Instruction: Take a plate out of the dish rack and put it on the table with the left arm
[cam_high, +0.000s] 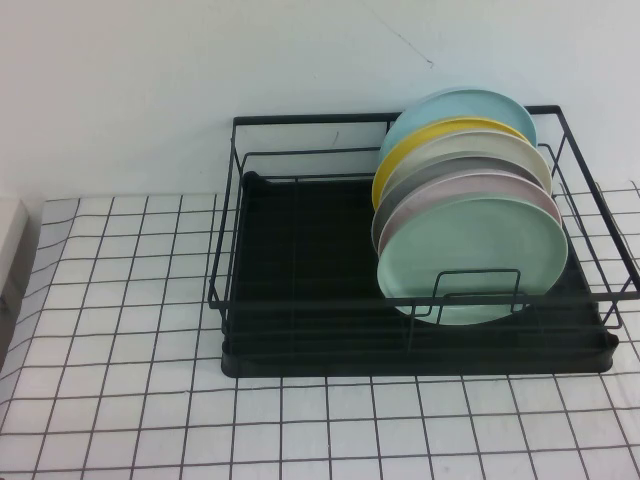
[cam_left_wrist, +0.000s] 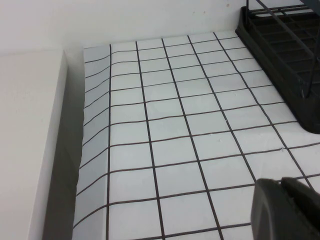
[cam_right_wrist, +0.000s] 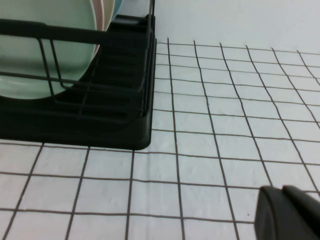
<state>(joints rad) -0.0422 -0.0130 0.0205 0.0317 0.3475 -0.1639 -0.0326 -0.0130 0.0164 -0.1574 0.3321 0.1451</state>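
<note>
The mint-green plate (cam_high: 475, 255) stands upright at the front of a row of plates in the right half of the black wire dish rack (cam_high: 300, 300). The rack sits on the white gridded table (cam_high: 120, 300). Neither arm appears in the high view. In the left wrist view my left gripper (cam_left_wrist: 280, 180) hovers over bare table, shut and holding nothing, with a corner of the dish rack (cam_left_wrist: 280, 55) off to one side. My right gripper (cam_right_wrist: 282, 188) is also shut and empty over the table, near a corner of the rack (cam_right_wrist: 100, 120), where the plate (cam_right_wrist: 45, 45) shows behind the wires.
Behind the mint plate lean several others, among them a pink plate (cam_high: 470, 185), a yellow plate (cam_high: 400, 160) and a light blue plate (cam_high: 450, 108). A white wall rises behind the rack. A white ledge (cam_left_wrist: 30, 140) borders the table's left edge.
</note>
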